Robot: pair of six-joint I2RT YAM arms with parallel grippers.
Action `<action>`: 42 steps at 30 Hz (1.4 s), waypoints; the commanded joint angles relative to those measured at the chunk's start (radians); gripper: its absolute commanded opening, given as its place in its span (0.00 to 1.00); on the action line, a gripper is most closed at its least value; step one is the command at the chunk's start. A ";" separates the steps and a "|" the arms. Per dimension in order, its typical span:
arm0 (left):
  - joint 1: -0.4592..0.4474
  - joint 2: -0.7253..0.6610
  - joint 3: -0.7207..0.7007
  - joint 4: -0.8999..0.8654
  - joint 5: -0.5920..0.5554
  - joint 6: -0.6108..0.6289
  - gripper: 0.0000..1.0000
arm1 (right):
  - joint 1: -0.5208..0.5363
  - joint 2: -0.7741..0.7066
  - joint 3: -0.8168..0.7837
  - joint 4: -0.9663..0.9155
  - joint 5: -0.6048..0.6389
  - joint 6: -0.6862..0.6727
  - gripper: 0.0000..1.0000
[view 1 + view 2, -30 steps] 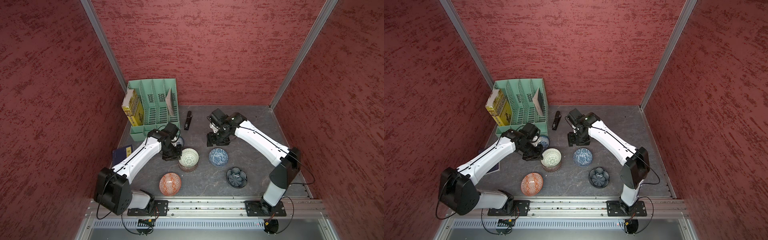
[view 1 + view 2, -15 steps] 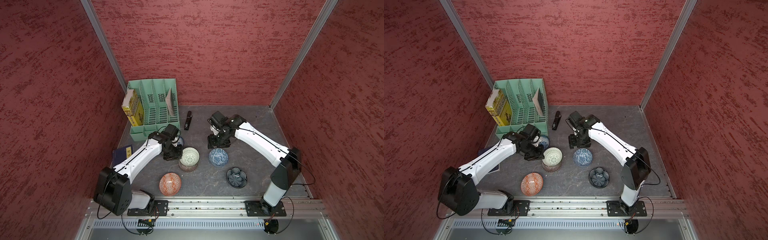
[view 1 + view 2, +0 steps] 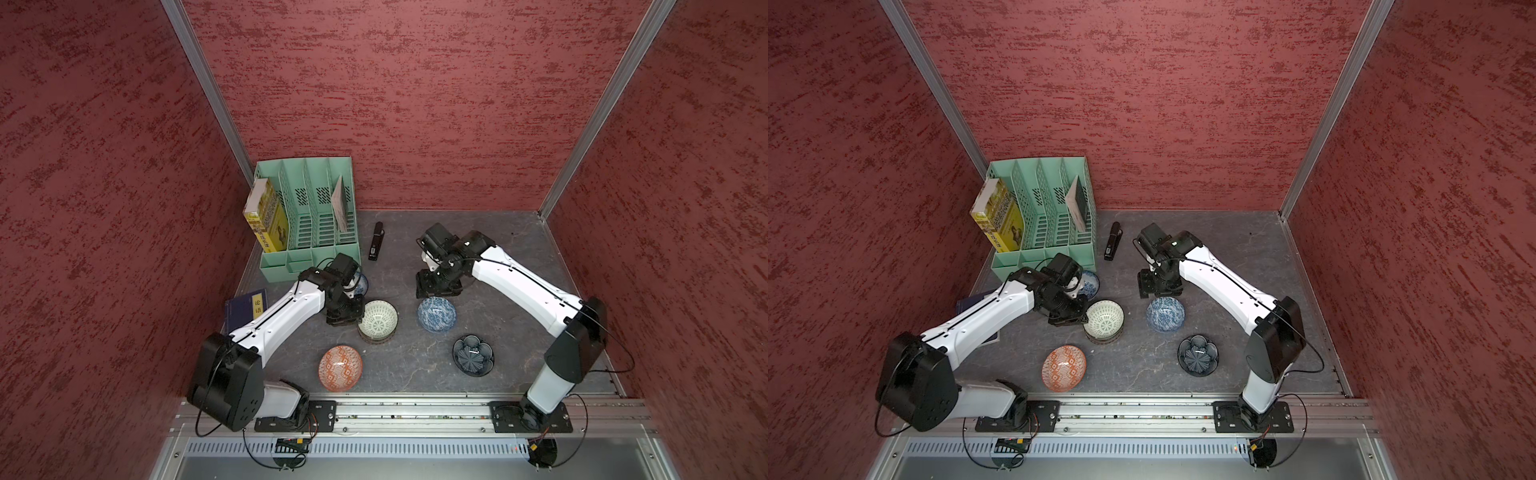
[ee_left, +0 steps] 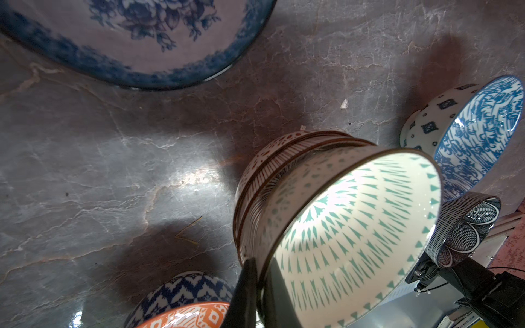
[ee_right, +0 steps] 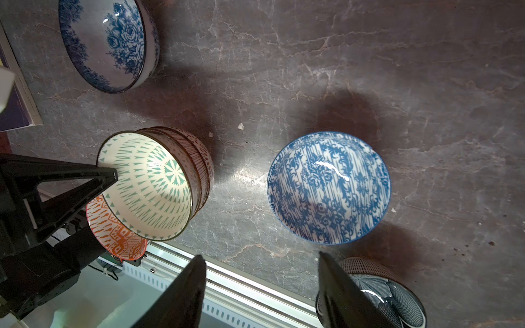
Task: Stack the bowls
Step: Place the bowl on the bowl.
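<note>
writing: blue book [image 3: 243, 309] at the left table edge has a pale label with chinese characters, looks like 论语. it's partly under the left arm. yellow book [image 3: 266, 220] in the green file rack [image 3: 316, 216] has print too small to read. black stapler [image 3: 376, 247] has a small white label, unreadable.

left arm reaches from lower left to mid-frame, wrist bent down. left gripper [image 3: 359, 318] is closed on the left rim of the cream bowl [image 3: 378, 321], one finger inside and one outside in the left wrist view. that bowl tops the stack [image 4: 255, 170]. reddish striped and dotted rims nest under it, count unclear.

right arm comes in from lower right, wrist pointing down. right gripper [image 5: 261, 286] is spread wide, nothing between the fingers. it hangs at the upper edge of the blue-white bowl [image 3: 436, 314], which sits right of the stack, apart from it.

orange bowl [image 3: 340, 368] is lower centre and flower-shaped bowl [image 3: 473, 356] lower right, both loose on the table [image 3: 415, 374]. floral bowl [image 3: 362, 283] is mostly hidden behind the left wrist in both top views and cut off in the left wrist view.
</note>
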State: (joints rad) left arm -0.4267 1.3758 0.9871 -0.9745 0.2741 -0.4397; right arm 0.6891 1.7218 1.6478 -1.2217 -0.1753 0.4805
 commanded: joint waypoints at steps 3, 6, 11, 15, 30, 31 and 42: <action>-0.010 -0.003 -0.017 0.060 0.009 -0.012 0.00 | -0.003 -0.037 -0.015 0.023 0.007 0.005 0.65; -0.012 -0.003 -0.021 0.061 0.002 -0.012 0.00 | -0.003 -0.038 -0.019 0.025 0.005 0.006 0.65; -0.012 -0.006 -0.033 0.065 0.004 -0.010 0.03 | -0.004 -0.037 -0.023 0.027 0.001 0.006 0.65; -0.014 -0.006 -0.040 0.073 0.008 -0.014 0.18 | -0.004 -0.039 -0.023 0.026 0.000 0.007 0.65; -0.008 -0.078 0.011 -0.031 -0.024 0.006 0.40 | -0.023 -0.055 -0.053 0.016 0.053 -0.011 0.65; -0.005 -0.088 0.014 -0.040 -0.028 0.007 0.43 | -0.032 -0.063 -0.062 0.016 0.056 -0.011 0.65; 0.017 -0.198 0.036 -0.131 -0.032 -0.005 0.49 | -0.152 -0.256 -0.343 0.018 0.223 0.093 0.60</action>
State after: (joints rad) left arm -0.4145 1.1984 0.9955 -1.0622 0.2512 -0.4438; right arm 0.5552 1.5307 1.3804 -1.1995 -0.0360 0.5175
